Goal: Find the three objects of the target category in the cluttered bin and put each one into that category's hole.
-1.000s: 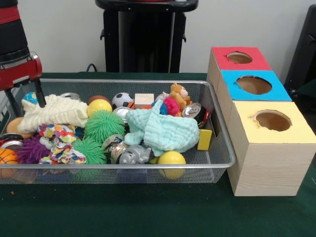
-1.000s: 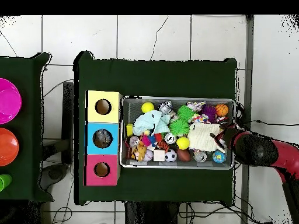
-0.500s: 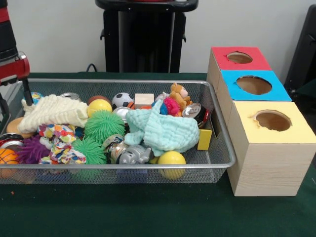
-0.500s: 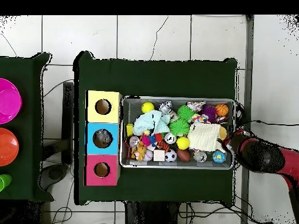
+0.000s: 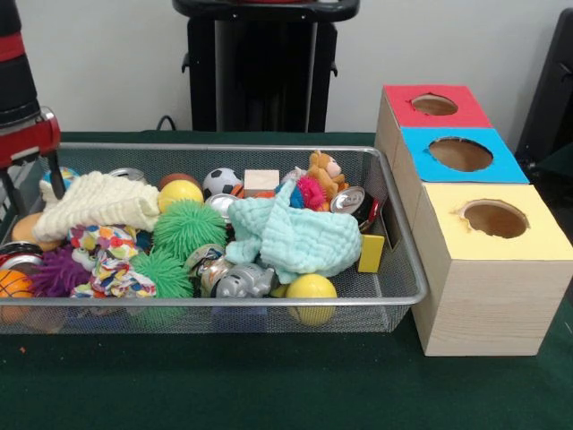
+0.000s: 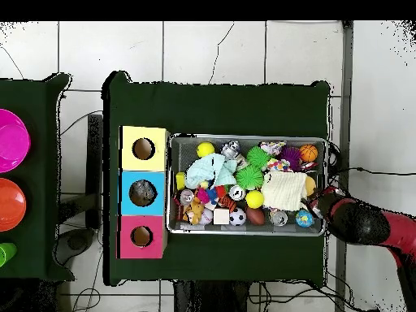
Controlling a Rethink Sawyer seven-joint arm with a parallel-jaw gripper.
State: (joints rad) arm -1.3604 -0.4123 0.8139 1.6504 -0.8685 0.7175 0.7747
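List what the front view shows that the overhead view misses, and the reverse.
Only the front view shows the wooden side walls of the yellow-topped box and the black stand behind the bin.

Only the overhead view shows the pink plate and orange plate on a second table, the tiled floor, and something lying inside the blue box's hole.

Both show the wire bin full of toys, the mint cloth, the cream cloth, the three holed boxes, and the red arm with its hand at the bin's end by the cream cloth.
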